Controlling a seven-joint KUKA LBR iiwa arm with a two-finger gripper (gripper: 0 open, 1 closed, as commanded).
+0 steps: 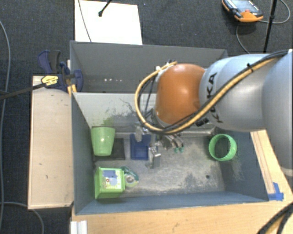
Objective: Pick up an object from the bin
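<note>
Setting: robotics lab or test cell. Evidence:
- Industrial arm (247,91), "KUKA" lettered on its grey casing.
- Cable bundle (143,98) looped round the arm's orange wrist cover (178,91).
- Grey metal bin (151,61) set beneath the arm.
- Dark carpeted floor (27,27) with a loose lead (2,41) trailing across it.
- Orange-and-black handheld device (242,9) lying on the carpet.

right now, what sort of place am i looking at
Probably a robotics lab or test cell: a KUKA arm reaches into a grey metal bin of small loose items, such as a green cup and a green ring.
</note>
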